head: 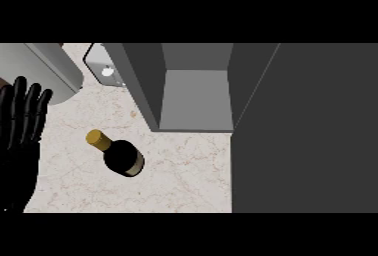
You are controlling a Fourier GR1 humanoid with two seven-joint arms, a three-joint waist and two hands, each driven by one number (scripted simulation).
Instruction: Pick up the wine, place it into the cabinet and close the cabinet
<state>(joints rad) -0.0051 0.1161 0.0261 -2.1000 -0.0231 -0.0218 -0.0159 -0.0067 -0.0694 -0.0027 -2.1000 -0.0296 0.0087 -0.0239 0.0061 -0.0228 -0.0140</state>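
A: Start with the hand. What is it doing?

B: Only the left hand (22,112) shows, at the counter's left edge, fingers straight, spread and pointing up. It holds nothing and touches nothing; I'd call it resting. The right hand isn't in view at all.

A: And the wine?

B: The wine bottle (118,154) stands upright on the marble counter (184,185), apart from that hand and toward the counter's middle, gold cap uppermost. It stands in front of the cabinet (193,100), not inside it.

A: Is the cabinet ready?

B: Its grey interior is exposed, and the large dark panel along the counter's right side looks to me like its open door (303,130). So the way in is open; nothing has been grasped yet.

A: What could go wrong?

B: The bottle is tall and narrow. A hand arriving from the side with fingers straight could knock the neck and topple it. Lifted too low, its base might catch the cabinet's front edge. The door closed too soon could strike the bottle.

A: Anything else nearby?

B: A grey cylinder (52,70) at the counter's far left corner, just beyond the left hand.
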